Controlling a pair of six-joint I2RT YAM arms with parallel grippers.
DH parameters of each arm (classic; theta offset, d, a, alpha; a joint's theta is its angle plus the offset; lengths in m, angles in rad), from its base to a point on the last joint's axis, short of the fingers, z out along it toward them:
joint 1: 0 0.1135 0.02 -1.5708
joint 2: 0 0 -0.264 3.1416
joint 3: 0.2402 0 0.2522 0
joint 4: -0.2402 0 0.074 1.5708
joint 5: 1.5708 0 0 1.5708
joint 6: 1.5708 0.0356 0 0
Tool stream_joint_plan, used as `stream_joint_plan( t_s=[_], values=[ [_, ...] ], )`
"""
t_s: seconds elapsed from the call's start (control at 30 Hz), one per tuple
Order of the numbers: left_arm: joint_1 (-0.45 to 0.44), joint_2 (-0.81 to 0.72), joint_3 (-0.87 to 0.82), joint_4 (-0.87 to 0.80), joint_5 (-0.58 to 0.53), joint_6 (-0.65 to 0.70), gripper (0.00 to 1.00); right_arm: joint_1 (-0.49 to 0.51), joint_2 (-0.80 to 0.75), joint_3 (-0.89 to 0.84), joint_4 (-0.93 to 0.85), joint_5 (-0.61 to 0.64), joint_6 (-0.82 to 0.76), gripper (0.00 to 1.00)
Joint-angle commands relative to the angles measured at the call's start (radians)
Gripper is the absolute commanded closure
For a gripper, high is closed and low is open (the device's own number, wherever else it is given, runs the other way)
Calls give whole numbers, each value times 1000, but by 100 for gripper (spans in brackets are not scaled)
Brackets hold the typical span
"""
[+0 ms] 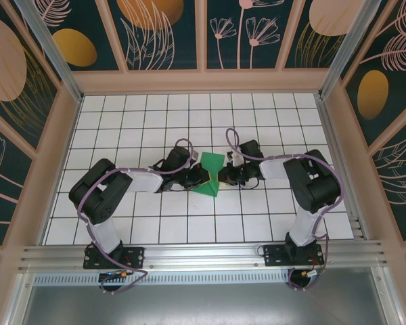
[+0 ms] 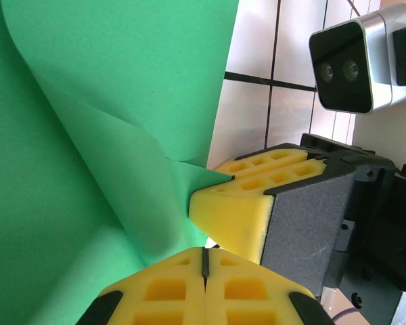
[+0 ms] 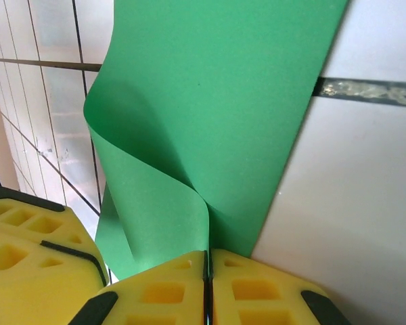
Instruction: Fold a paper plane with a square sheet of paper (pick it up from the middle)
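**Two-handed pinch at the sheet's middle.** The square sheet of paper [image 1: 210, 168], drawn up into a curled green tent, sits at the centre of the table [image 1: 122, 122] between the two arms. The left gripper [image 2: 204, 263] and right gripper [image 3: 206, 265] meet almost tip to tip, each with its pads pressed fully together on a gathered fold of the sheet. Both forearms lie low, reaching inward from left and right. For a clean crease, hold both pinches level, move them evenly, and avoid twisting the thin paper.

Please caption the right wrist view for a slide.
The right pincer grips the curled green paper over a white tiled table.
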Motion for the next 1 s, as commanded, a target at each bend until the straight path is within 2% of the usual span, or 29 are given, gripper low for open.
stream_joint_plan(
  t_s=[0.0, 0.43, 0.73, 0.97],
  values=[
    [-8, 20, 16, 38, 22, 14, 95, -5, 15, 23, -27, 28, -36, 88],
    [-9, 42, 24, 39, 28, 8, 95, 0, 25, 41, -37, 16, -53, 88],
    [-8, -36, -9, 79, 28, 11, 94, 20, 24, 42, -43, 23, -57, 88],
    [-9, 24, -3, 74, 27, 2, 95, 28, 18, 40, -34, 33, -53, 89]
  ],
)
